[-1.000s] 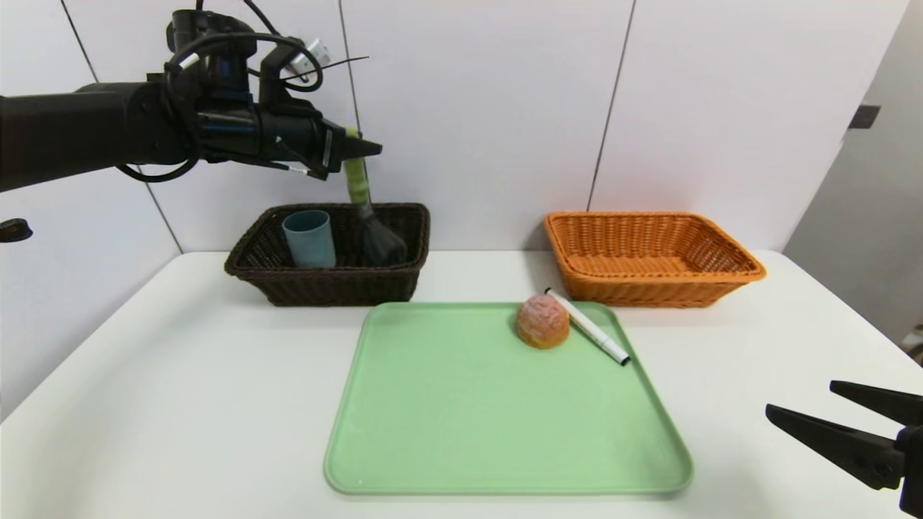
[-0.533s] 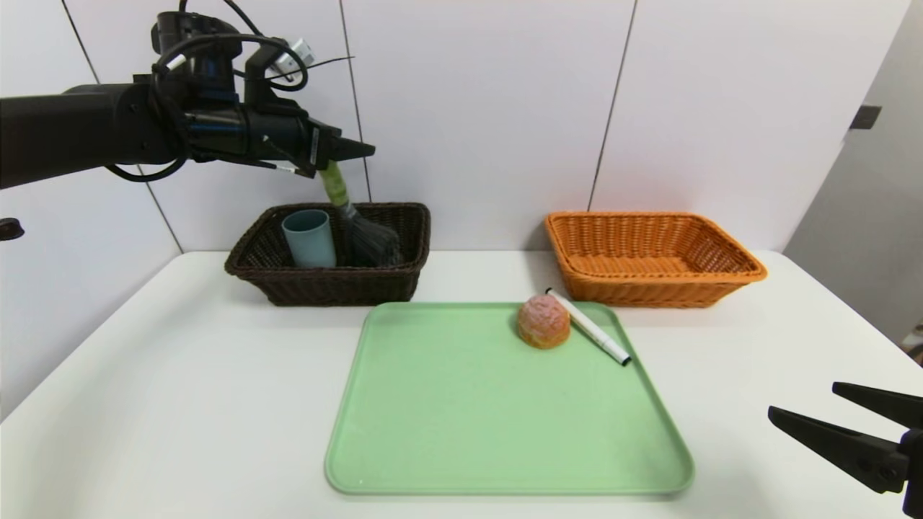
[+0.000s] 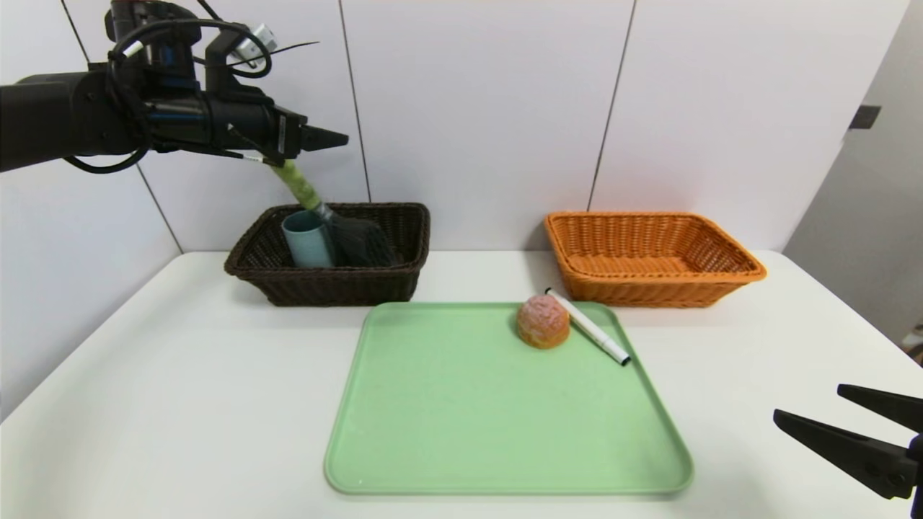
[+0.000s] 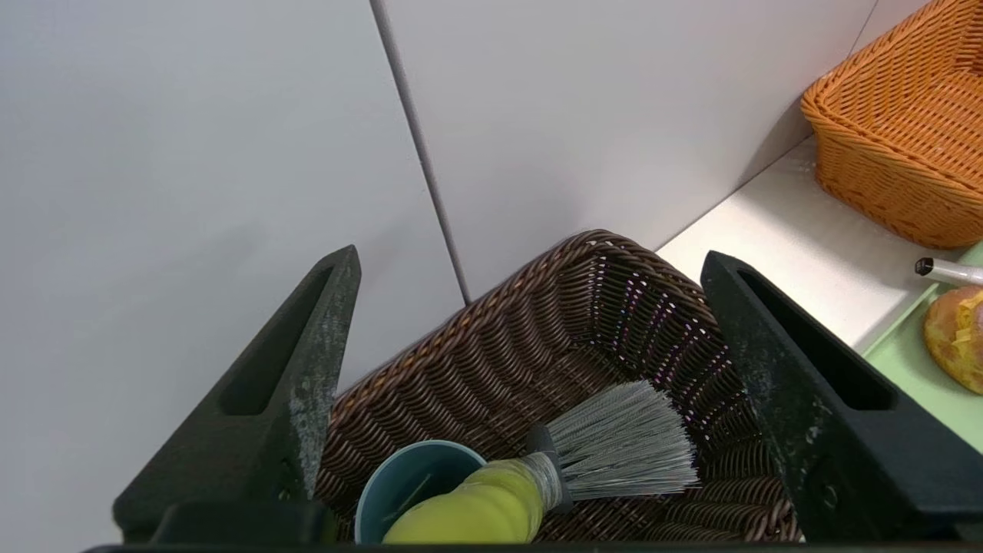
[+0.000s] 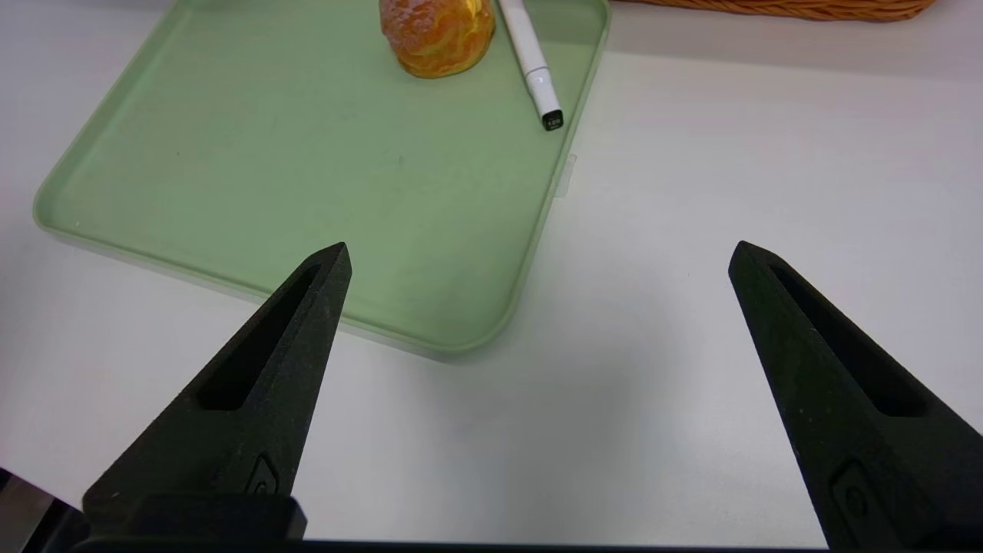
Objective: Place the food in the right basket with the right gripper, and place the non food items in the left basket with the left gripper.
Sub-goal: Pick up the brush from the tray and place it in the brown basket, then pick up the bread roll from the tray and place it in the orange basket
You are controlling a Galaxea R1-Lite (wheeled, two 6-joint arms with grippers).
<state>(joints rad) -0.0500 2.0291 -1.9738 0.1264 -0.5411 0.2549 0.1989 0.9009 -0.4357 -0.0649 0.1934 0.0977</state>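
Risk of the green-handled, dark-bristled brush (image 4: 622, 445) tipping.
The black left gripper (image 4: 530, 261), jaws apart, is above the dark brown wicker basket (image 3: 324, 288); the brush leans inside against the blue-grey plastic cup (image 3: 308, 241), and a snagged handle could topple both.

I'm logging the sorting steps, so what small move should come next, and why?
Probably the left gripper should back clear of the brush, then head for the marker. Its jaws stand wide apart, the brush's bristles are inside the dark basket, and the marker, a non-food item, lies on the green tray.
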